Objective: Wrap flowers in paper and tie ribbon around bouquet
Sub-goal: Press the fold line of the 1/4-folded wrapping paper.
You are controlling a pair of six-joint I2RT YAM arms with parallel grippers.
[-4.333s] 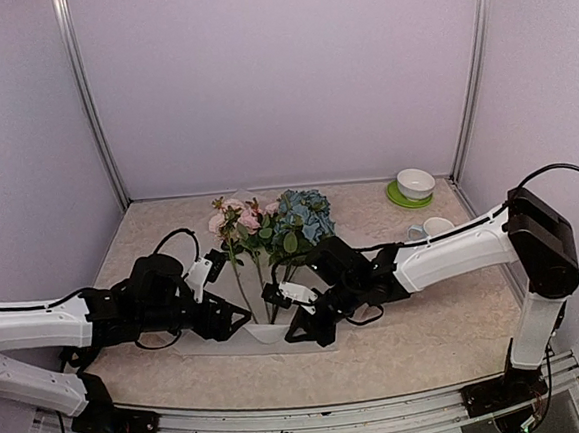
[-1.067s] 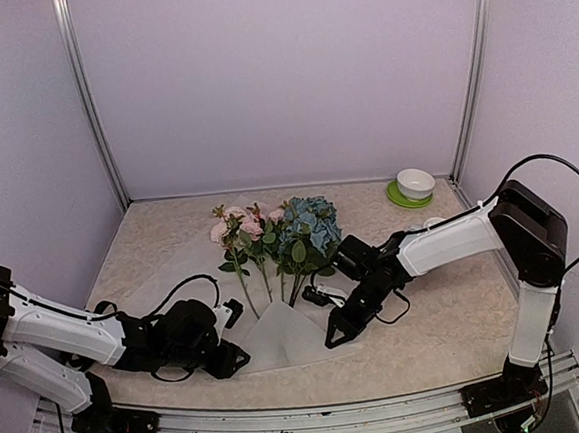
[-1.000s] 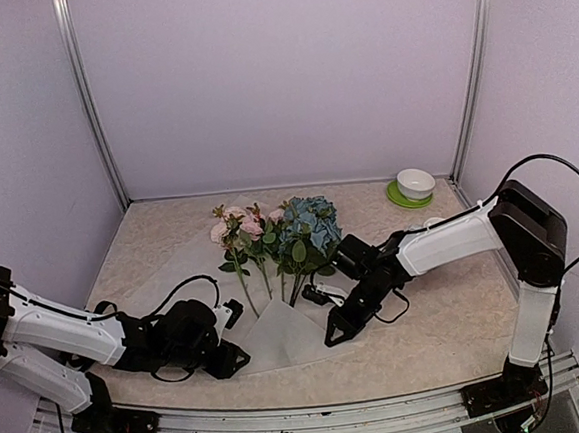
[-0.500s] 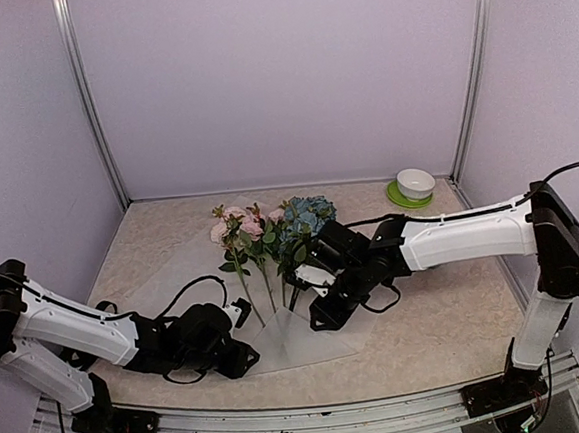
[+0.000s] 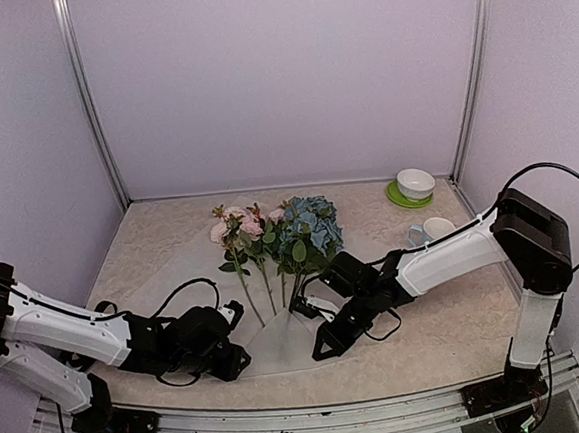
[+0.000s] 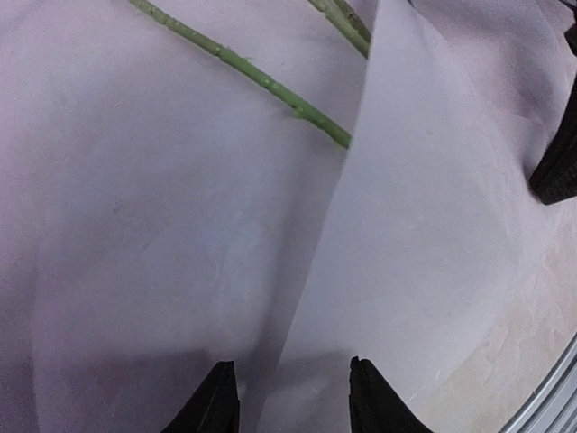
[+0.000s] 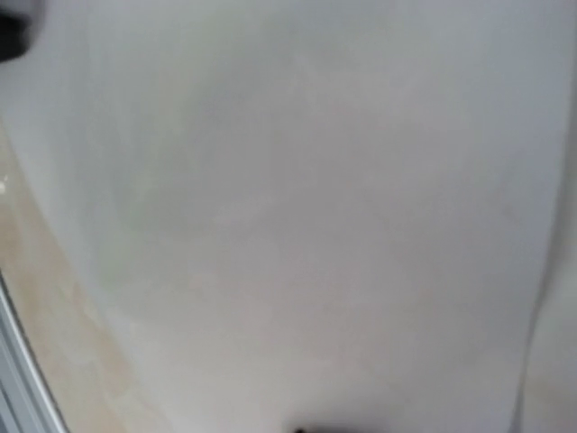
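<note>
Since a moment ago the right fingers [image 5: 323,350] have drawn back toward the near edge, clamped tight at the near right corner of the paper [image 5: 278,346]; whether they pinch it I cannot tell. The left fingers [image 6: 215,404] stand parted over the fold. The paper lies on the table [image 5: 448,314], one flap over the stems [image 6: 270,83] of the flowers [image 5: 296,234]. Thin, limp and slippery, it is best taken by an edge or corner

I log a white bowl [image 5: 415,181] on a green plate [image 5: 396,198], table's [image 5: 458,314] 2 o'clock; white mug [image 5: 433,228] approx. 6 o'clock of bowl.
</note>
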